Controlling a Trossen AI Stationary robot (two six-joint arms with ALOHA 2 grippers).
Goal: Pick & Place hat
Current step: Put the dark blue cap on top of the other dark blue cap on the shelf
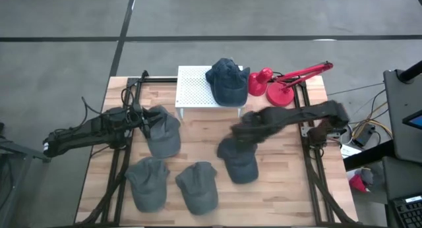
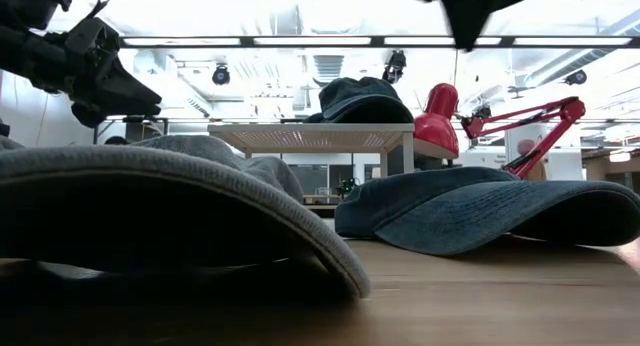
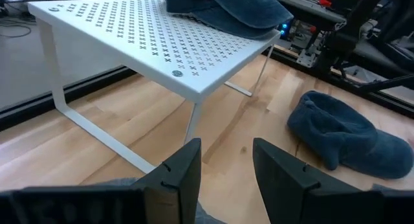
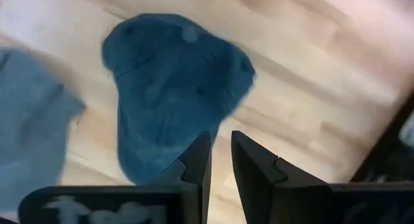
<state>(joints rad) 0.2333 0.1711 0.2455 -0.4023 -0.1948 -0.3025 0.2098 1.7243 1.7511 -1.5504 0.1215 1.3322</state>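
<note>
Wooden tabletop carried five soft denim-blue hats: four lying flat and one on the white perforated shelf (beside a red lamp). Right pincer hovered narrowly parted and empty over the rightmost hat, its crown partly hidden by the blurred arm; left pincer, parted and empty, waited over the left hat.

one hat lies on the rack at the table's back, four hats before it.
</note>
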